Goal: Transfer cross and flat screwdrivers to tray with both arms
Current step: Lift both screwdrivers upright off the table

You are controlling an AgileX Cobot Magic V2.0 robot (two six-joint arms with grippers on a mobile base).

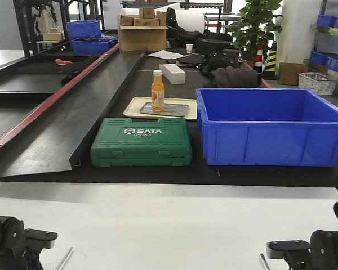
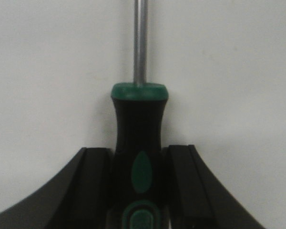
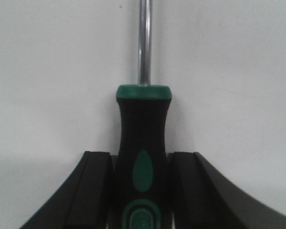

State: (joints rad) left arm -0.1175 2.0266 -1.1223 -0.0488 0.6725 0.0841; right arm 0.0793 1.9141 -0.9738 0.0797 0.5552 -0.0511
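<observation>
Much bare white surface [image 1: 169,225] lies open from side to side. Past its far edge, the dull grey, low-rimmed tray [image 1: 177,110] rests on a cream tray [image 1: 133,108] behind a green case [image 1: 141,143]. Left claw [image 2: 138,155] is clamped on one black, green-banded screwdriver [image 2: 137,119]; right claw [image 3: 142,160] on the other screwdriver [image 3: 143,119], steel shafts pointing forward.

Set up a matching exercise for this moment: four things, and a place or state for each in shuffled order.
1 green case
2 orange bottle
3 blue bin
4 left gripper

A standing on the grey tray
B closed on the handle of a screwdriver
C right of the green case
D lying shut, in front of the cream tray

Pairs: 1-D, 2-A, 3-C, 4-B
</observation>
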